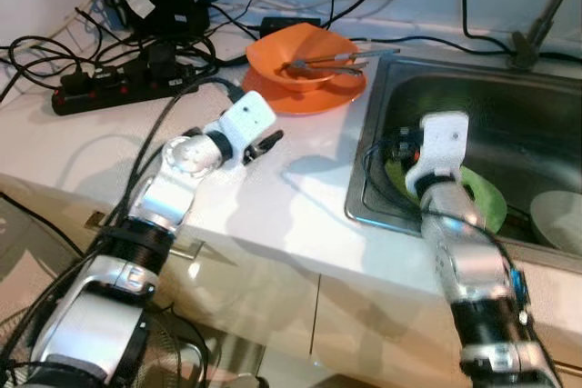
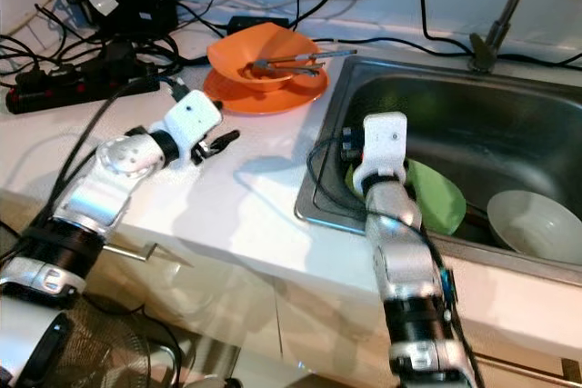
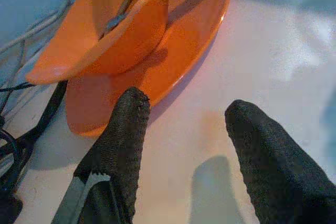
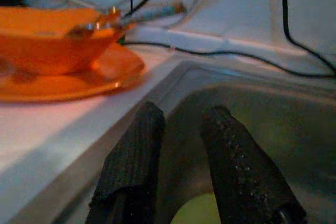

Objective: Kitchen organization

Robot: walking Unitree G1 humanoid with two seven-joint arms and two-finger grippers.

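A black power strip (image 1: pixel 118 86) with tangled cables lies at the far left of the white table (image 1: pixel 273 197). The left tool (image 3: pixel 184 145) hovers just above the table, fingers (image 3: pixel 123 145) spread wide and empty, pointing at the orange plate (image 1: pixel 305 93) — an orange bowl (image 1: pixel 300 56) holding metal utensils (image 1: pixel 332 63) sits on it. Right of that, the right tool (image 4: pixel 181 150) hangs over the steel sink (image 2: pixel 509 124) by its near-left wall, fingers a little apart, gripping nothing. Beneath it lies a green plate (image 2: pixel 436 197); a white bowl (image 2: pixel 536 224) rests further right.
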